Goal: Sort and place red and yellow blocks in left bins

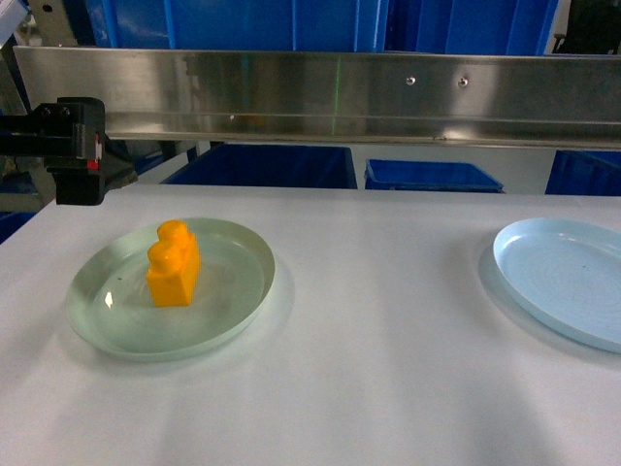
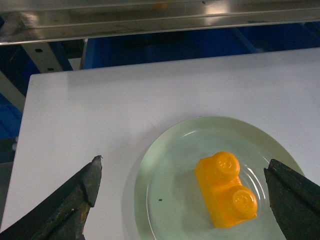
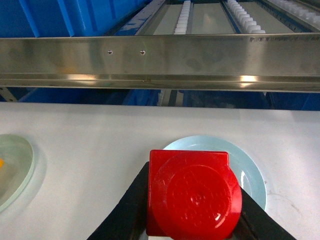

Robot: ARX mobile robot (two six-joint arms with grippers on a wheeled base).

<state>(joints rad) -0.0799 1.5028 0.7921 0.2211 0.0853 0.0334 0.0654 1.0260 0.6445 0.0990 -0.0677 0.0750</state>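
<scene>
The orange-yellow block (image 1: 174,264) with two studs stands upright on a pale green plate (image 1: 233,311) at the table's left. In the left wrist view my left gripper (image 2: 185,161) hangs open above that plate. Its dark fingers (image 2: 75,200) stand wide on either side of the yellow block (image 2: 226,190) without touching it. My right gripper (image 3: 192,202) is shut on the red block (image 3: 192,192), stud up, above a pale blue plate (image 3: 252,172). Blue bins (image 1: 262,165) sit beyond the table's far edge. Only my left gripper shows in the head view.
A steel rail (image 1: 320,97) runs across behind the table, with more blue crates (image 1: 432,175) under and behind it. My black left gripper juts in at the far left edge. The pale blue plate (image 1: 563,282) lies at the table's right.
</scene>
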